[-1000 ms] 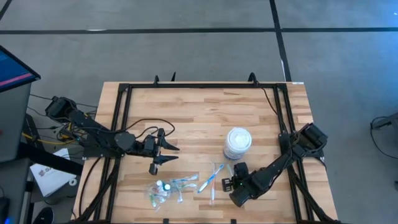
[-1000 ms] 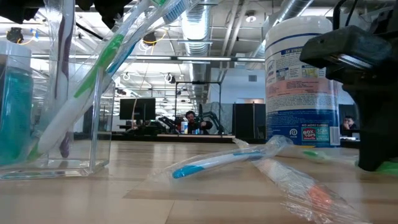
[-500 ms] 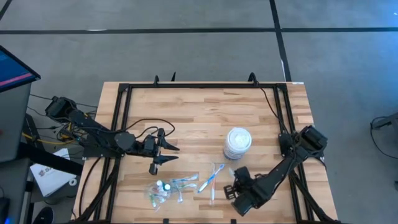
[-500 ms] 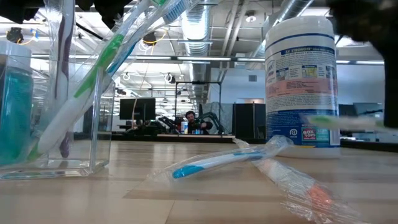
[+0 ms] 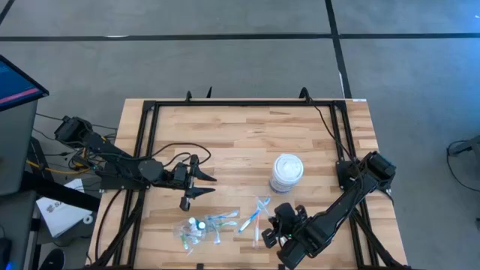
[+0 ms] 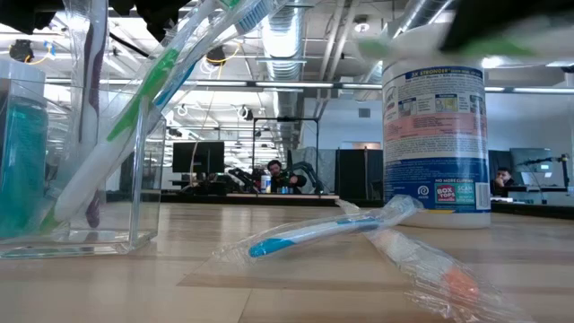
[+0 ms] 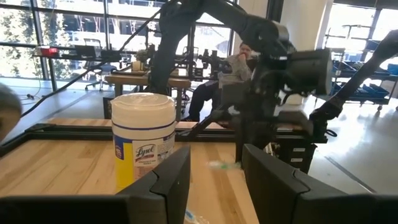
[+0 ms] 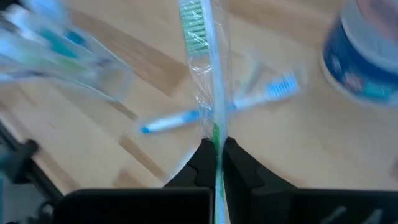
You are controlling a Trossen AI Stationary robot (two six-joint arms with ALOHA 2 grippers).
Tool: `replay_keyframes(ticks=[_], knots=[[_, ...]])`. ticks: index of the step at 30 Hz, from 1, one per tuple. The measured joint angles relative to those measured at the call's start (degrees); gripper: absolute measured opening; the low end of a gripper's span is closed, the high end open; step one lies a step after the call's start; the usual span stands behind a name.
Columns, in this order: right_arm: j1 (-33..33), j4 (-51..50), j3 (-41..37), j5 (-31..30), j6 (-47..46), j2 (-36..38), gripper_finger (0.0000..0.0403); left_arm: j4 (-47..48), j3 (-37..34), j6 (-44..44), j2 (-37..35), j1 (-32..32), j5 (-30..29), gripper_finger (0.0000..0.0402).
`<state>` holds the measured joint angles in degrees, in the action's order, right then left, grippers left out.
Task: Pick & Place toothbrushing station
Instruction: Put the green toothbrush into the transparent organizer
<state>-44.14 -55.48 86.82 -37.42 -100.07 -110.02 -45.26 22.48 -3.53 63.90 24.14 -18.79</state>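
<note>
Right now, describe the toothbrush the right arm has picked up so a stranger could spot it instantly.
Start at the white wipes canister on the wooden table. Nearer the front edge, the right end effector is shut on a wrapped green-bristled toothbrush. Unlike the wrapped blue toothbrush lying on the wood, it is lifted clear.

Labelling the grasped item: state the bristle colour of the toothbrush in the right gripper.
Green; the wrapped toothbrush shows best in the right wrist view.

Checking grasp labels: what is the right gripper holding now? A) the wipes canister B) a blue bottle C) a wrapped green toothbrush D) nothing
C. In the right wrist view the right gripper is shut on a green toothbrush in clear wrap, lifted over the table, with a blue toothbrush lying below.
</note>
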Motion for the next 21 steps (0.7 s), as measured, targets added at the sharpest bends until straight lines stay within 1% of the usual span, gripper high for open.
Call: replay_keyframes(ticks=[6, 11, 15, 21], knots=[[0.94, 1.02, 4.87, -6.96, 9.25, 0.02, 0.0000, -0.16, 0.00, -1.43, 0.00, 0.00, 0.00, 0.0140], [2.53, 6.90, 7.68, -11.71, 22.22, 0.07, 0.0000, -0.17, 0.00, -3.20, 0.00, 0.00, 0.06, 0.0140], [4.59, 12.93, 9.04, -13.63, 34.01, 0.09, 0.0000, -0.27, 0.00, -4.94, 0.00, -0.02, 1.68, 0.0140], [7.94, 21.60, 9.34, -12.99, 49.69, 0.09, 0.0000, -1.50, -0.02, -5.97, -0.02, 0.00, 4.24, 0.0140]])
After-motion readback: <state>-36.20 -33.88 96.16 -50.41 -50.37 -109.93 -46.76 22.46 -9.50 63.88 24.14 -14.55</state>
